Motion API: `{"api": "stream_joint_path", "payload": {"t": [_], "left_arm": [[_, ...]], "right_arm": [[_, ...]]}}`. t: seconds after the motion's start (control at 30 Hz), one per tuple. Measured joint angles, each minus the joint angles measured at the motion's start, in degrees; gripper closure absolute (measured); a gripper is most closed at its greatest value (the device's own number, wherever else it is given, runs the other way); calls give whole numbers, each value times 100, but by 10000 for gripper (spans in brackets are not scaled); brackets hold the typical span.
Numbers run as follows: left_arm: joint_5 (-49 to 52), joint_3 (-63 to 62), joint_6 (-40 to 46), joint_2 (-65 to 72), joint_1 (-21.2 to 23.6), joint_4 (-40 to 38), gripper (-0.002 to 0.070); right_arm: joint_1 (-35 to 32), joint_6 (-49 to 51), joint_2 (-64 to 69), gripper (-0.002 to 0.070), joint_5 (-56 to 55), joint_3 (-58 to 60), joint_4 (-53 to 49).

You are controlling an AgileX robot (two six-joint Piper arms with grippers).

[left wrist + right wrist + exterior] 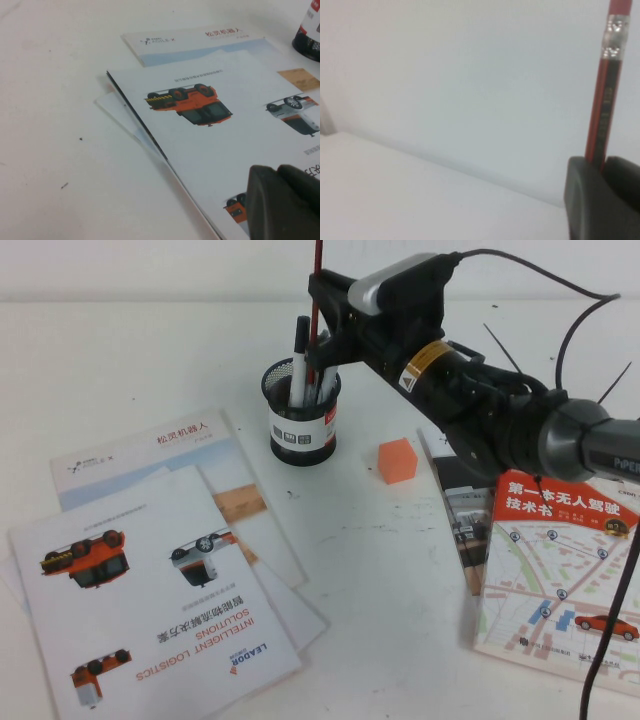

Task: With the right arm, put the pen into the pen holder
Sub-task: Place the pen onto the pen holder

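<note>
**Pencil's hanging right over the cup, nearly in**

Standing here on the robot's side: closest to me are the brochures fanned out on the left of the table, and a street-map book on the right. The left gripper hangs low off the near side of the brochures, well away from the action, and I honestly can't tell if its fingers are spread or together.

A bit further in there's a small orange cube sitting by itself, not involved.

Then the real business. The right arm reaches across from the right, and the right gripper is pinching the pen between its jaws. The wrist view shows the red shaft clamped between the two dark pads. The pen stands close to upright, long axis vertical, top end running out of view. The pen holder is directly below the jaws, a couple of markers already standing in it. The lower end looks to be at or just inside the rim, but the gripper blocks it.

So my guess is the next move is a straight drop, keeping clear of those markers.
</note>
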Motion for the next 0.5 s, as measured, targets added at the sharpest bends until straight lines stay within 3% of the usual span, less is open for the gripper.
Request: {"api": "stream_joint_path", "payload": {"t": [0.17, 0.33, 0.43, 0.5], "left_arm": [[0, 0, 0, 0, 0, 0, 677], [0, 0, 0, 0, 0, 0, 677], [0, 0, 0, 0, 0, 0, 677], [0, 0, 0, 0, 0, 0, 677]], "right_arm": [[0, 0, 15, 563, 197, 0, -67], [0, 0, 15, 379, 245, -30, -67], [0, 192, -15, 346, 220, -36, -67], [0, 434, -120, 371, 220, -2, -67]]}}
